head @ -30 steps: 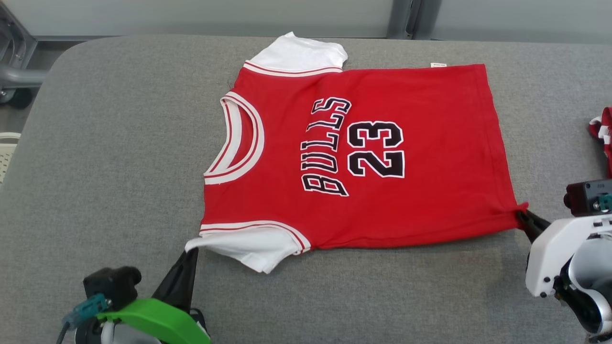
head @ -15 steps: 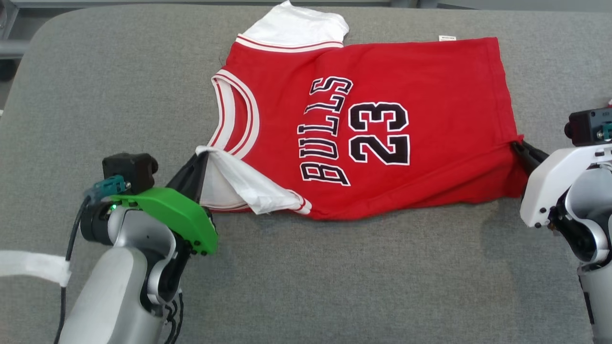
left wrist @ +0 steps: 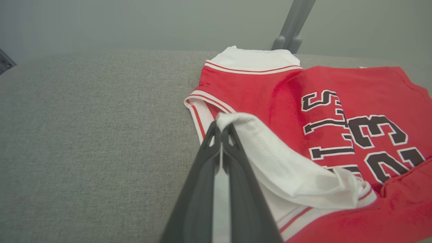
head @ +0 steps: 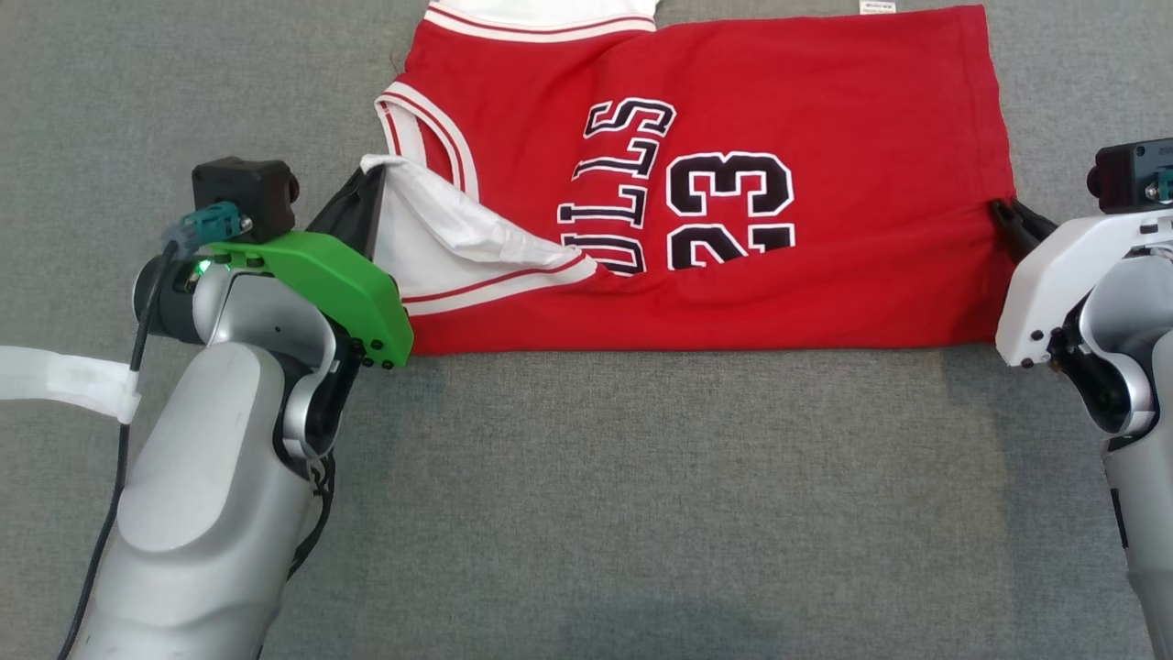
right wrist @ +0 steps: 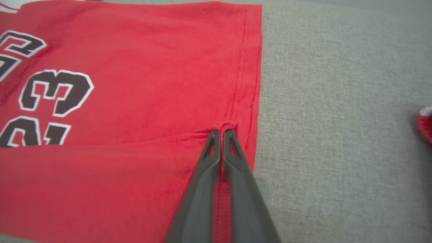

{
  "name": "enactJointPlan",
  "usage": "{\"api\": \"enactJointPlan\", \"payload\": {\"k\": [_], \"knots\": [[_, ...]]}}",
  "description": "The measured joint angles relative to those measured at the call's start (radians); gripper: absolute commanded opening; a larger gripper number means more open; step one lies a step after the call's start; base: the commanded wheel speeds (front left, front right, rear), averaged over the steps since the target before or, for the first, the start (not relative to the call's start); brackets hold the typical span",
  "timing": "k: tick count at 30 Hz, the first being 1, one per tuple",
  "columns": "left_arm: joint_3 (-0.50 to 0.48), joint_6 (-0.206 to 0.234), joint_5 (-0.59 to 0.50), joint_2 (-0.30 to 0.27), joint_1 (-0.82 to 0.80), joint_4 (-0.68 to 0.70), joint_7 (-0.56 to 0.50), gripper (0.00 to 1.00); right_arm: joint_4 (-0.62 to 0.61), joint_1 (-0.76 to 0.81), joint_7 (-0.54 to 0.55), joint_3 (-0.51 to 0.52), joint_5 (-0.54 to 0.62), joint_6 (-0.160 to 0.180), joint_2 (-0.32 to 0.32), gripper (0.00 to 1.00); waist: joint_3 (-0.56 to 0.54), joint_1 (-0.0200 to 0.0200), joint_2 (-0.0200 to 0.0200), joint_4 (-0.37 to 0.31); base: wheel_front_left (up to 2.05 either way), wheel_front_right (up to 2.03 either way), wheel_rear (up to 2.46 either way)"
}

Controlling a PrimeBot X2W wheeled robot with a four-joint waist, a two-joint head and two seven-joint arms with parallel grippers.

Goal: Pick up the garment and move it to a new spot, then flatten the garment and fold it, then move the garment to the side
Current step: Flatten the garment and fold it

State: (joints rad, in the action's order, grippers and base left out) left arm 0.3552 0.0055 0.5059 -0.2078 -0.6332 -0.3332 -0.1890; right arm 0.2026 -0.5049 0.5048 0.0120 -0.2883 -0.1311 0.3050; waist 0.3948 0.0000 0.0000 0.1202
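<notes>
The garment (head: 825, 110) is a red basketball jersey with white sleeves and black "BULLS 23" lettering, spread on the grey table. Its near edge is lifted and folded over the lower half, covering part of the print. My left gripper (head: 369, 176) is shut on the tip of the near white sleeve (left wrist: 287, 162), holding it above the collar area. My right gripper (head: 1003, 213) is shut on the near hem corner (right wrist: 225, 125), pulled over the jersey body (right wrist: 135, 50). The far white sleeve (left wrist: 253, 59) lies flat at the back.
The grey fabric table (head: 641, 513) extends wide in front of the jersey. A small red and white object (right wrist: 426, 123) lies on the table to the right of the hem. A grey post (left wrist: 292, 27) stands behind the table.
Both grippers have carried the jersey's near edge away from me, folding it over the lower lettering. The head camera has tilted down, so most of the far sleeve and the far table edge left the picture.
</notes>
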Motion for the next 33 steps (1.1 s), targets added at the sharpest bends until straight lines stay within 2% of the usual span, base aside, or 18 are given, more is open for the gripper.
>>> {"api": "enactJointPlan", "payload": {"k": [7,12,19,20,21,22,29,33], "knots": [[0.006,-0.005,-0.010,0.007,-0.054,-0.069,0.028,0.00,0.029,-0.025,-0.066,0.009,0.019,0.000,-0.009,0.00,0.029,0.0000,0.0000,-0.006,0.00,0.00,0.00],[0.001,0.003,-0.010,0.013,-0.087,-0.090,0.056,0.00,0.026,-0.037,-0.120,0.050,0.028,0.000,-0.031,0.00,0.034,0.0000,0.0000,-0.005,0.00,0.00,0.00],[0.013,0.000,-0.017,0.012,-0.109,-0.125,0.058,0.00,0.032,-0.023,-0.125,0.054,0.038,0.000,-0.047,0.00,0.037,0.0000,0.0000,-0.005,0.00,0.00,0.00],[0.016,-0.001,-0.019,0.014,-0.113,-0.130,0.060,0.15,0.036,-0.023,-0.128,0.053,0.040,0.000,-0.048,0.46,0.039,0.0000,0.0000,-0.005,0.00,0.00,0.00],[0.019,-0.001,-0.025,0.016,-0.117,-0.133,0.076,0.85,0.039,-0.023,-0.129,0.049,0.044,0.000,-0.048,1.00,0.040,0.0000,0.0000,-0.006,0.00,0.00,0.00],[0.025,-0.001,-0.034,0.017,-0.124,-0.140,0.086,1.00,0.043,-0.023,-0.134,0.051,0.046,0.000,-0.050,1.00,0.040,0.0000,0.0000,-0.006,0.00,0.00,0.00],[0.038,0.027,-0.079,0.013,-0.121,-0.191,0.200,1.00,0.027,-0.016,-0.210,0.090,0.069,0.000,-0.071,1.00,0.013,0.0000,0.0000,-0.003,0.00,0.00,0.00],[0.041,0.048,-0.089,-0.003,-0.045,-0.190,0.237,1.00,-0.014,0.059,-0.212,0.121,0.092,0.000,-0.093,1.00,-0.018,0.0000,0.0000,0.001,0.00,0.00,0.00]]}}
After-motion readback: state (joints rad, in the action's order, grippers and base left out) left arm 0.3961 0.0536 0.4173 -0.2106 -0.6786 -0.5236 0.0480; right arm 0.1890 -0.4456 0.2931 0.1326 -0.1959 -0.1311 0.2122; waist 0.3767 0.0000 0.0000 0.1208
